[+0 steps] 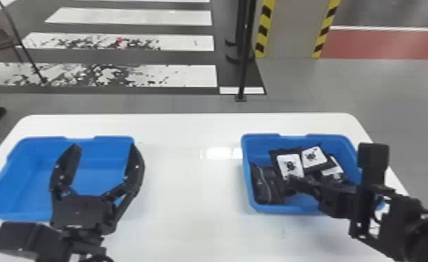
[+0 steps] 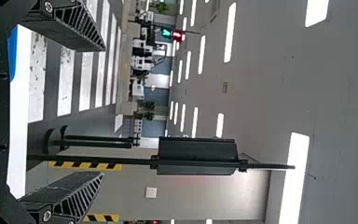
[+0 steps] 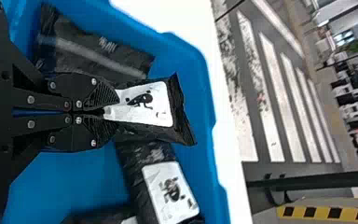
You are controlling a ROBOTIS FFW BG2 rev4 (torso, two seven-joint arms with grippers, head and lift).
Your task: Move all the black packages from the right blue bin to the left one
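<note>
Pinching package (image 3: 144,110) by one end in right hand (image 3: 109,111), inside right bin (image 1: 283,209), centre right; spreading left hand (image 1: 103,148) wide, lower left. Possibly slipping on lifting, from gripping so little; possibly snagging nearby packages (image 1: 267,186), from crowding. Showing bug figures on white labels (image 3: 168,189).

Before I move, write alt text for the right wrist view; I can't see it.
The right gripper pinches one end of a black package, its white label in view, with the right blue bin behind it. Other black packages lie in the bin; past its rim are the white table and striped floor.
</note>
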